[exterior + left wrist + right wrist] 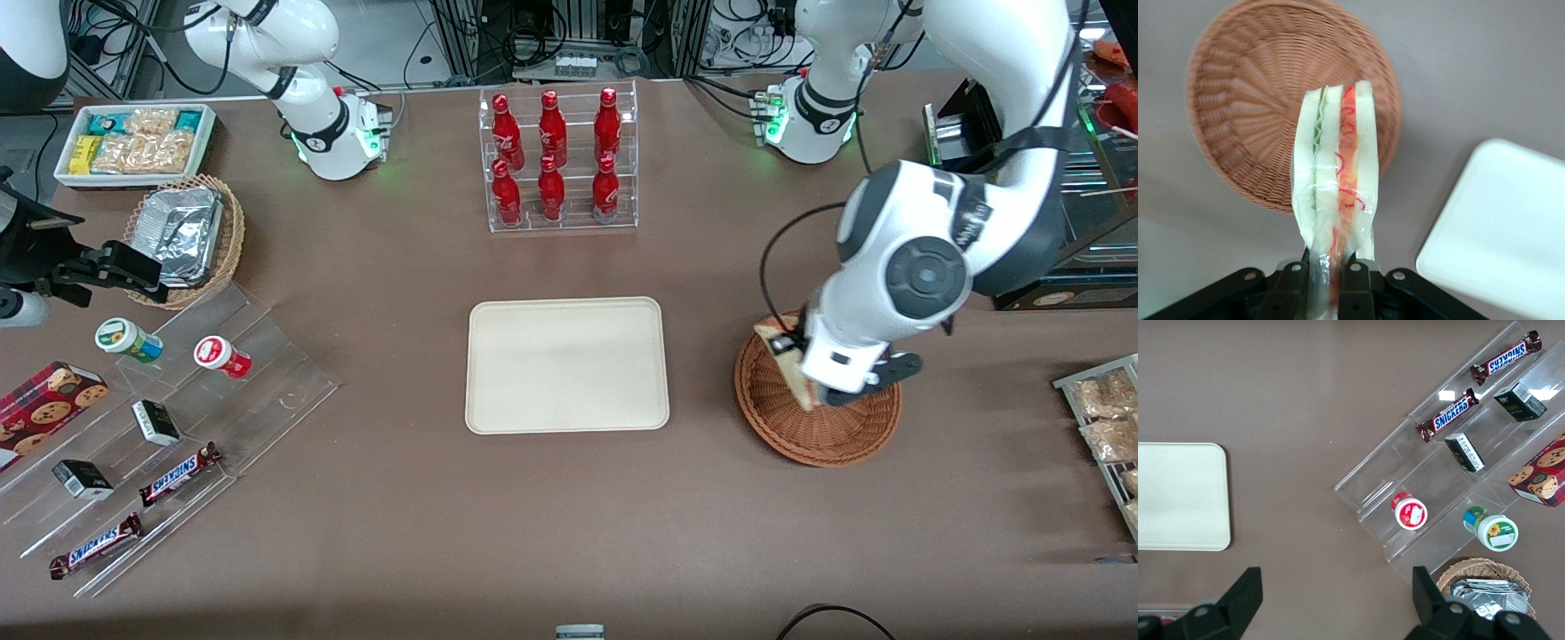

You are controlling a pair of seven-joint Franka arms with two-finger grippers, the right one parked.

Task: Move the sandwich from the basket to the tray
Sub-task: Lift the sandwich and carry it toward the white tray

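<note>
In the front view, the left arm reaches down over the basket, which sits on the brown desk toward the working arm's end. The gripper hangs above the basket with the sandwich clamped in its jaws; the wedge is lifted clear of the wicker and tilts, with one pale bread face showing. The tray lies flat in the middle of the desk, beside the basket and apart from it, with nothing on it. Farther from the camera than the tray stands a clear rack of red bottles. Toward the parked arm's end lie a clear stepped stand with candy bars and small tubs on it.

In the left wrist view, the gripper has its two black fingers pressed against the sides of the wrapped sandwich, which stands out from them edge-on, showing green and red filling between white slices. Below it lies the basket, empty, and a corner of the tray shows beside it.

In the right wrist view, one end of the tray shows on the desk, with the stepped stand well apart from it.
</note>
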